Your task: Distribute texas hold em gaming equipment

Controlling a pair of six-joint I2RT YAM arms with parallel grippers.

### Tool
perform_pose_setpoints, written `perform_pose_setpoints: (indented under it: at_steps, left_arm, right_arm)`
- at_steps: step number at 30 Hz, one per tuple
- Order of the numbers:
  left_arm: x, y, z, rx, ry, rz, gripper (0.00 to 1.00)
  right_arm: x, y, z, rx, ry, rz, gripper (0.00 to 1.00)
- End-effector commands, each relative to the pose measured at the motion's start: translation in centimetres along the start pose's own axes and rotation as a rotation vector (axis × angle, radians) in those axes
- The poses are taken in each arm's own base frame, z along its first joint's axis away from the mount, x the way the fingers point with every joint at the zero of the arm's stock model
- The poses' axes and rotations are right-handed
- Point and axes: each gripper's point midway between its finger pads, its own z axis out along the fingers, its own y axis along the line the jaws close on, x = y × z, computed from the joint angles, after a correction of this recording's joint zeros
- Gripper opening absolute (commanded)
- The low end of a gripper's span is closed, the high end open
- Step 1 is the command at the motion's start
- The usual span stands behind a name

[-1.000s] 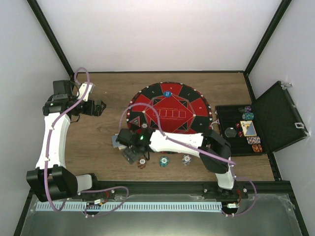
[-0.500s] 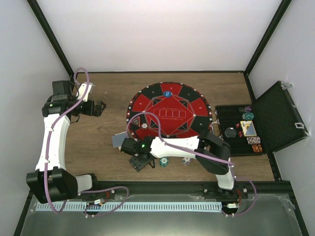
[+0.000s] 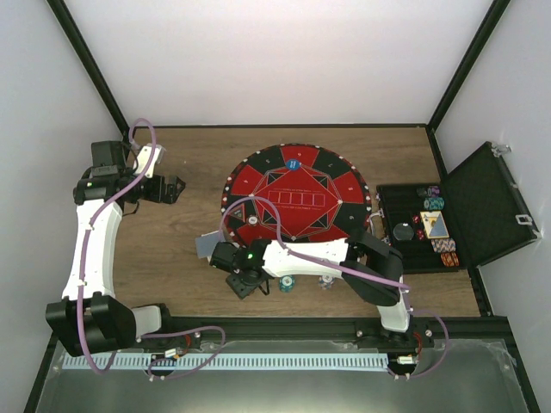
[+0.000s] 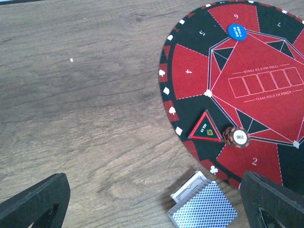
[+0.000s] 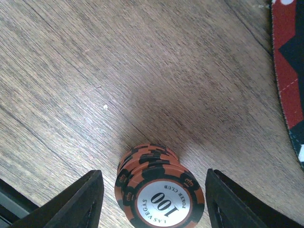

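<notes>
A short stack of orange-red striped poker chips (image 5: 159,190) marked 100 stands on the wood. My right gripper (image 5: 156,202) straddles it, open, with a gap on each side between the chips and the fingers (image 5: 85,199). From above, the right gripper (image 3: 245,280) hides that stack near the table's front edge. A green chip (image 3: 287,282) and a grey chip (image 3: 325,280) lie to its right. A grey-blue-backed deck of cards (image 4: 204,206) sits by the mat's edge. My left gripper (image 3: 172,188) hangs open and empty at the left.
The round red-and-black mat (image 3: 297,181) carries a blue button (image 4: 237,32), a triangular marker (image 4: 206,128) and a short stack of 100 chips (image 4: 236,137). The open black case (image 3: 448,219) with more chips stands at the right. The front rail runs just in front of the right gripper.
My right gripper moved from beside the cards toward the front edge and down over the orange-red chip stack, its jaws narrowing. The left arm has not moved.
</notes>
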Motion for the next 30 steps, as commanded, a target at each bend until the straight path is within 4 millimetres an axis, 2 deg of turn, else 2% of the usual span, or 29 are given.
perform_pose_setpoints:
  at_steps: [1, 5, 13, 20, 30]
  left_arm:
    - [-0.84, -0.18, -1.02, -0.005, -0.031, 0.015, 1.00]
    - [-0.88, -0.15, -0.98, -0.006, -0.032, 0.015, 1.00]
    - [-0.87, -0.16, -1.01, -0.006, -0.032, 0.016, 1.00]
    - [-0.87, -0.19, -1.00, -0.005, -0.032, 0.016, 1.00]
    - [-1.00, -0.21, -1.16, -0.007, -0.037, 0.016, 1.00]
  right_arm:
    - [0.18, 0.21, 0.09, 0.002, -0.003, 0.005, 0.60]
    - [0.20, 0.26, 0.27, -0.004, -0.003, 0.007, 0.59]
    - [0.20, 0.27, 0.20, -0.007, -0.005, 0.009, 0.50]
    - [0.12, 0.33, -0.12, -0.010, -0.012, 0.012, 0.39]
    - [-0.27, 0.17, -0.59, -0.003, -0.025, 0.015, 0.15]
